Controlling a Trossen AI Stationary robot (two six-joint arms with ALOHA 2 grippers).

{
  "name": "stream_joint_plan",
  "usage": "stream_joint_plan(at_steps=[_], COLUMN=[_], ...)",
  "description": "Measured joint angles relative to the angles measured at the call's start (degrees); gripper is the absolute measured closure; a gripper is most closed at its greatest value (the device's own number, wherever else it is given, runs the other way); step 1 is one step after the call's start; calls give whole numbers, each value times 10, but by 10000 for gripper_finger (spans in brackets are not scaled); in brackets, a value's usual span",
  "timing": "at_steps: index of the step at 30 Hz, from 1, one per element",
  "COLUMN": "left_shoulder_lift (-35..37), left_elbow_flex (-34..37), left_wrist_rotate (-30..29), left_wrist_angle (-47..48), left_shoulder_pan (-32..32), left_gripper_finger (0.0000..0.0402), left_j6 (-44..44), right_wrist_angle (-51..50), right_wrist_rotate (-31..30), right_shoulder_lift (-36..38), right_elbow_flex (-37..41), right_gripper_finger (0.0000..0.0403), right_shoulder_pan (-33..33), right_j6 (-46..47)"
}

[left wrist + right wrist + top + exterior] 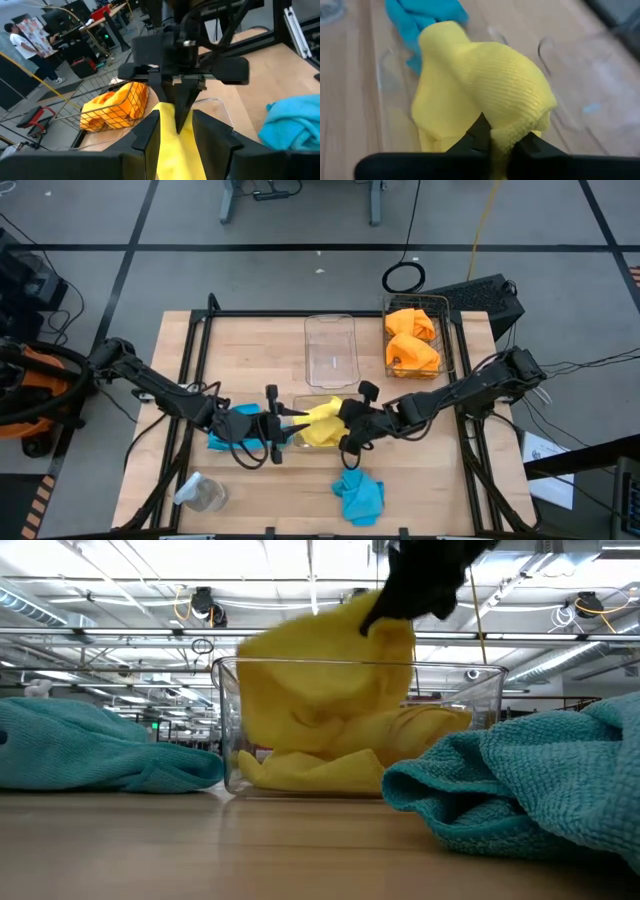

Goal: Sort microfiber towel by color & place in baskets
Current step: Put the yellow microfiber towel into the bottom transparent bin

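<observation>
A yellow towel (pixel 322 420) hangs over a clear bin (pixel 225 720) at the table's near middle, where more yellow cloth (pixel 330 768) lies on the bin's floor. My left gripper (pixel 290 423) and my right gripper (pixel 348 420) face each other across the towel, only the right one shut on it. One turquoise towel (pixel 225 430) lies under the left gripper, and another (pixel 358 495) lies by the near edge. Orange towels (pixel 412 340) fill the wire basket (pixel 452 330). A second clear bin (pixel 330 350) stands behind. My left gripper (pixel 176 132) is part open and empty above the yellow towel's left end (pixel 175 145), coming level from the table's left. The cloth is beyond the gap between the fingers. My right gripper (pixel 500 137) pinches a bunched fold of the yellow towel (pixel 507 132) between its fingertips, coming from the table's right and slanting down. The towel is raised, and its lower part hangs into the clear bin.
A small clear jar (pixel 205 495) lies on its side at the table's near left. The near turquoise towel (pixel 520 790) sits in front of the bin. Bare wood shows at the table's far left and near right. People (pixel 22 40) stand in the room beyond.
</observation>
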State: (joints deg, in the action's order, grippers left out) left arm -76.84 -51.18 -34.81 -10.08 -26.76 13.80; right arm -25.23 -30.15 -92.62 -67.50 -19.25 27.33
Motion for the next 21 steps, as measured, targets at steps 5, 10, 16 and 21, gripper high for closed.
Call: stream_joint_plan(at_steps=[5, 10, 16, 21], left_shoulder_lift=[0, 0, 0, 0], left_elbow_flex=[0, 0, 0, 0], left_wrist_rotate=[0, 0, 0, 0], left_wrist_angle=[6, 6, 7, 10], left_shoulder_pan=[0, 0, 0, 0], left_gripper_finger=[281, 281, 281, 281], left_j6=[0, 0, 0, 0], right_wrist_angle=[-54, -84, -150, -245], right_wrist_rotate=[40, 52, 64, 65], right_shoulder_lift=[0, 4, 7, 7], right_elbow_flex=[3, 3, -36, -71], right_gripper_finger=[320, 257, 201, 177], right_shoulder_pan=[4, 4, 4, 5], right_j6=[32, 36, 31, 19])
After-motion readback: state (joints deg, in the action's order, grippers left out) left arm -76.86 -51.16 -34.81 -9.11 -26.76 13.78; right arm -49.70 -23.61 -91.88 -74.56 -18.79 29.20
